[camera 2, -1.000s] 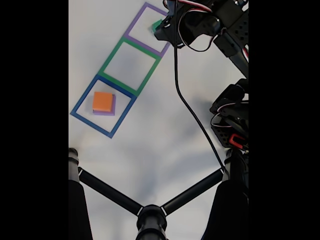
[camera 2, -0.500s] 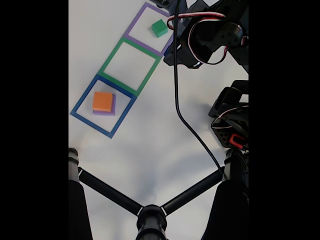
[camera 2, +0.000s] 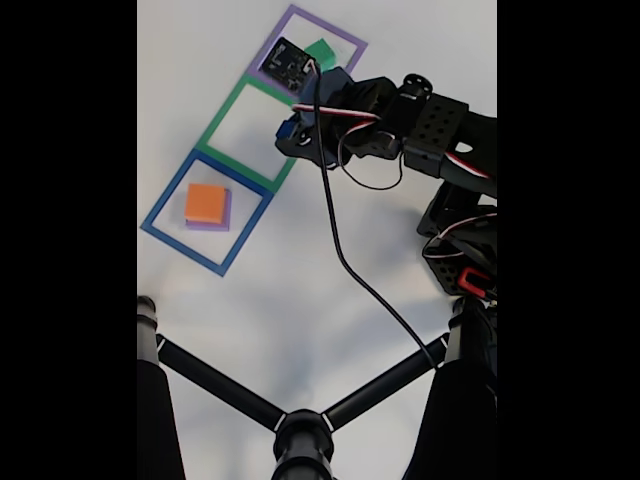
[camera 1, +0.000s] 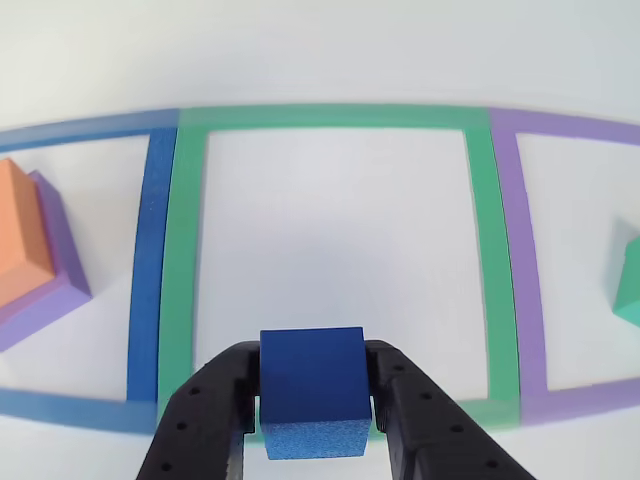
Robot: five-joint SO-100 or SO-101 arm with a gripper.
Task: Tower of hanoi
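Observation:
In the other view, my gripper is shut on a blue cube, held low over the near edge of the green taped square. An orange block sits on a wider purple block in the blue square at left. A green cube shows at the right edge, inside the purple square. In the fixed view, the gripper with the blue cube hangs at the green square's right side. The orange block lies in the blue square, and the green cube in the purple square.
The three squares run in a diagonal row on a white table. A black cable trails from the wrist across the table. The arm's base stands at right. Black stand legs cross the bottom of the fixed view.
The arm has swung down and left, from beside the purple square to the green square's right side. The green cube stays in the purple square, and a blue cube now shows in the jaws.

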